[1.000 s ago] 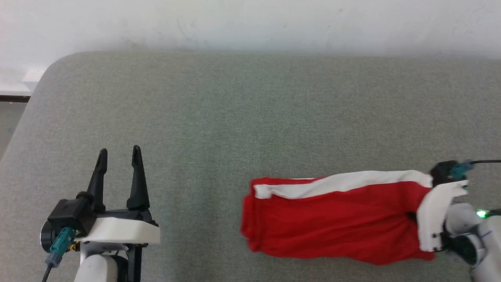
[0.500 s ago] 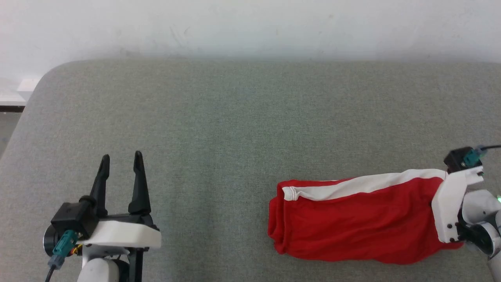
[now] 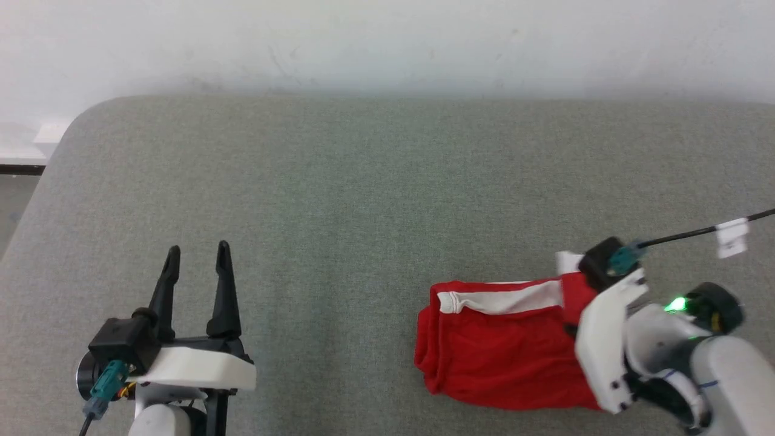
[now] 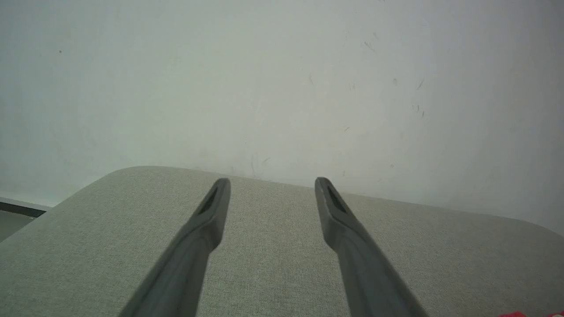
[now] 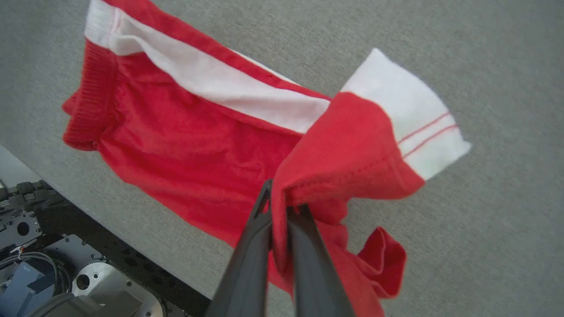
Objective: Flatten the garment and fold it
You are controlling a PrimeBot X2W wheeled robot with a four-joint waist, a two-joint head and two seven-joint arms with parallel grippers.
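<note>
The red garment [image 3: 496, 357] lies on the grey cloth-covered table [image 3: 363, 181] at the front right, its white band [image 3: 508, 300] along the far edge. My right gripper [image 5: 280, 200] is shut on the hem of the garment's right end. It holds that end up over the rest, and the white cuff [image 5: 423, 132] hangs to one side. The head view shows its white wrist mount [image 3: 605, 339] over the garment's right part, with the fingers hidden beneath it. My left gripper [image 3: 198, 249] stands open over bare table at the front left, well apart from the garment.
A white wall [image 3: 387, 42] runs along the table's far edge. The table's rounded left corner [image 3: 72, 127] drops off to the floor. A black cable with a white tag [image 3: 731, 236] trails from the right wrist. The robot's base [image 5: 44, 273] sits below the near edge.
The right gripper first dragged the garment rightward, then lifted its right end and carried it left over the rest. The head view shifted slightly. The left gripper stayed open in place.
</note>
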